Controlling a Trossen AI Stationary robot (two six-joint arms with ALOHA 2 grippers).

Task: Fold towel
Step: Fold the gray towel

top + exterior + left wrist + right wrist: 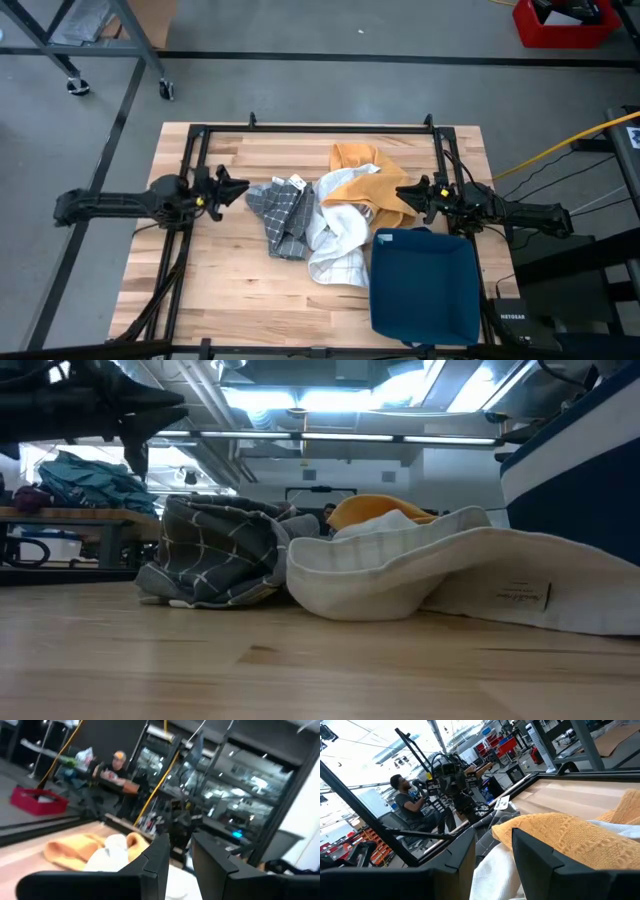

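Overhead, the desk [230,290] carries a heap of cloths at its centre: a grey checked towel [283,215] at about nine o'clock of the heap, a white towel [335,245] in the middle trailing toward six, an orange towel [365,180] toward one o'clock, and a blue bin [425,285] at four o'clock on the desk. The left hand [232,190] sits released just beside the grey towel, which lies at three o'clock from it; the right hand [410,193], fingers also apart, is at the orange towel's edge, the cloth at nine o'clock from it. The heap's long axis runs roughly from nine o'clock to three, so each arm is nearest its own end. From desk height, the grey towel [215,550] slumps against the white towel [400,565], with the orange towel [375,510] peeking behind; a dark arm shows high at ten o'clock, well above the cloth. The left wrist view shows spread fingers [155,857] empty, orange towel [75,851] and white towel [112,855] ahead, a person seated beyond. The right wrist view shows open fingers [535,852] with the orange towel [565,837] just ahead. No fold looks begun.
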